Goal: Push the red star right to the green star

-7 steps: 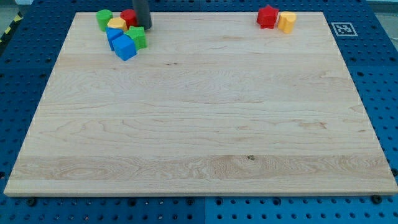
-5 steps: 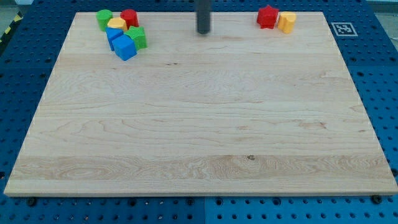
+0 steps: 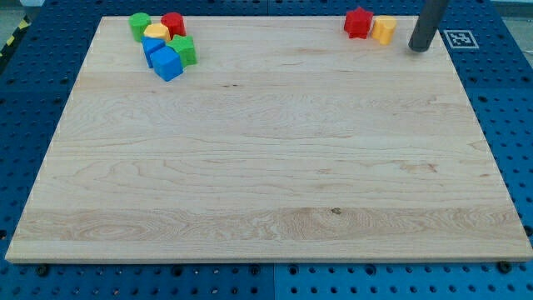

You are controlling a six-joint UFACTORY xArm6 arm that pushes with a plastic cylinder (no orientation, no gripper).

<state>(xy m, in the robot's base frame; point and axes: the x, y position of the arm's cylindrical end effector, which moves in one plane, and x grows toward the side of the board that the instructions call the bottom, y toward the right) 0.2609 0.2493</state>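
no pincer on this arm, only a rod, so nothing spreads or pinches; my tip (image 3: 420,47) sits at the counter (image 3: 266,167) top right, just right of a yellow block (image 3: 383,29). the red star (image 3: 358,22) touches that yellow block's left side (yellow lies between). the green star (image 3: 184,50) is far left in the cluster, so the push likely runs leftward.

We find a yellow block (image 3: 383,29) just to the view's left of the end effector (image 3: 420,48), near it but apart. Far to its left, by the wooden worktop's (image 3: 266,167) top corner, a second yellow block (image 3: 156,32), an upper blue block (image 3: 151,46) and a lower blue block (image 3: 168,63) huddle (all touching). A black-and-white marker (image 3: 458,38) lies just right of the end effector on the blue pegboard (image 3: 508,100).
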